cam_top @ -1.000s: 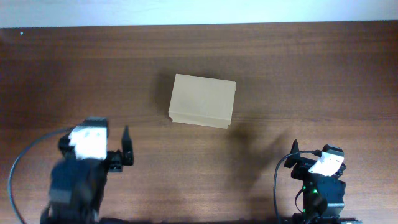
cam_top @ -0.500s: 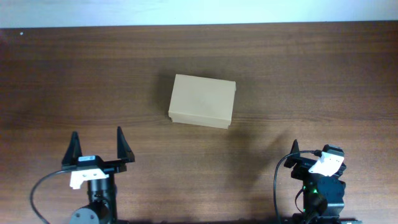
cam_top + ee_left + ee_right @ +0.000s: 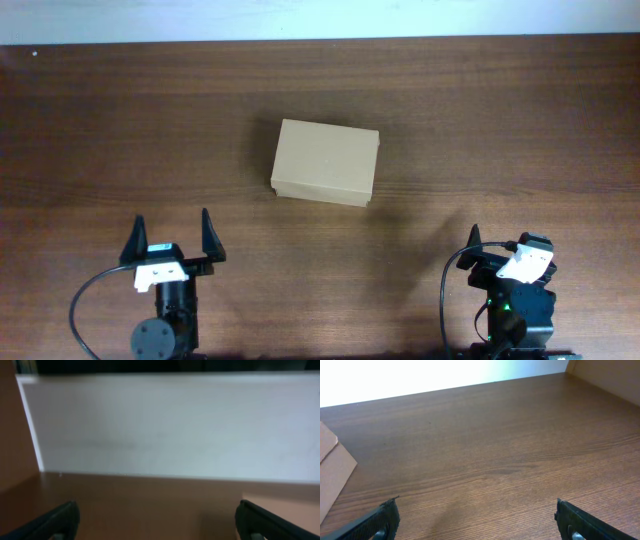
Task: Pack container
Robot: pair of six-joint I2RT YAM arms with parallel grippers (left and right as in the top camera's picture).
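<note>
The container [image 3: 326, 162] is a plain tan cardboard box. It lies shut at the middle of the table, and its corner shows at the left edge of the right wrist view [image 3: 332, 475]. My left gripper [image 3: 171, 220] is open and empty near the front left, well short of the box. Its fingers frame a blurred left wrist view [image 3: 157, 525]. My right gripper [image 3: 498, 245] is open and empty at the front right, its fingers [image 3: 477, 525] spread wide over bare wood.
The dark wooden table [image 3: 480, 120] ends at a white wall [image 3: 320, 15] along the far side. A paler tan patch [image 3: 285, 510] shows at the right of the blurred left wrist view. I cannot tell what it is.
My left arm has swung from a turned pose at the left to point straight ahead, then shifted slightly right and back toward the front. The box and right arm have not moved.
</note>
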